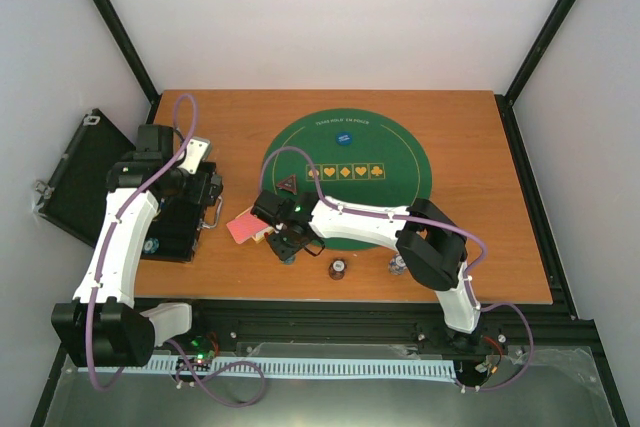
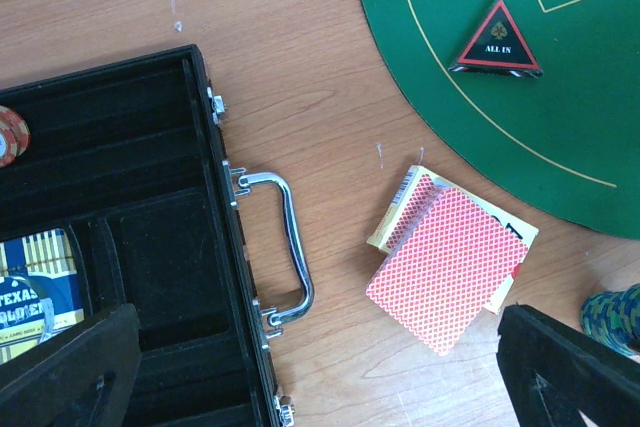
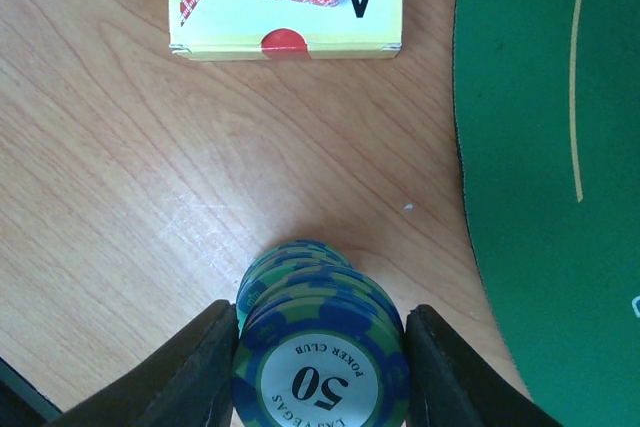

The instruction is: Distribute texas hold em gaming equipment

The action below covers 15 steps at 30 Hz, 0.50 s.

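The right pincer [image 3: 320, 329] is partly closed on a stack of blue-and-green poker chips [image 3: 320, 379], one finger against each side. The stack stands on the table [image 3: 130, 207], just left of the green mat [image 3: 540, 147] and near the red-backed playing cards [image 2: 445, 267]. The cards lie on a yellow card box [image 3: 290, 22]. The left pincer [image 2: 320, 347] hangs wide open and holds nothing, above the handle side of the open black case [image 2: 150, 247]. The black triangle marker [image 2: 498, 39] sits on the mat's left part and a blue button disc [image 1: 343, 138] on its far part. Two more chip stacks [image 1: 338, 269] stand near the table's near edge.
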### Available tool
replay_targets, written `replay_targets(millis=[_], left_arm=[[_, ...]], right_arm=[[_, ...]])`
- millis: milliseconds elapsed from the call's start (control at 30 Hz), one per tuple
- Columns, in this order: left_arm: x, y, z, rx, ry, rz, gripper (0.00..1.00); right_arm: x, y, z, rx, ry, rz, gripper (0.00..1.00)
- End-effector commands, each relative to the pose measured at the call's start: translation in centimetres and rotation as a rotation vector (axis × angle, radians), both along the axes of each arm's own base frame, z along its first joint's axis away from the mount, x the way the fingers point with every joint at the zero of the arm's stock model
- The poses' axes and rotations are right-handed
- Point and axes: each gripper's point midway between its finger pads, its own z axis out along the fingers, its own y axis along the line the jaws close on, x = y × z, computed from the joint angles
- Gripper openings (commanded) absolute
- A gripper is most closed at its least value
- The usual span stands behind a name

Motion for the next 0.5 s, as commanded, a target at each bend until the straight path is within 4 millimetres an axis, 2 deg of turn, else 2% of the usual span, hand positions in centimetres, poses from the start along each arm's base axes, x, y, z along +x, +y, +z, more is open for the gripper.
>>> replay_targets(millis=[0,300,467], left_arm=[[0.1,-0.1,1.6,0.001,-0.044,-0.015,1.00],[0.0,-0.1,1.8,-0.001,-0.042,-0.016,1.00],[0.0,-0.3,1.9,-0.015,-0.039,-0.018,1.00]], right_arm=[[0.2,0.5,2.8,0.048,-0.031,0.009,0.34],[0.8,0.9,6.1,0.076,-0.077,0.012,0.31],[2.5,0.6,7.6,0.049,-0.130,-0.002,0.31]])
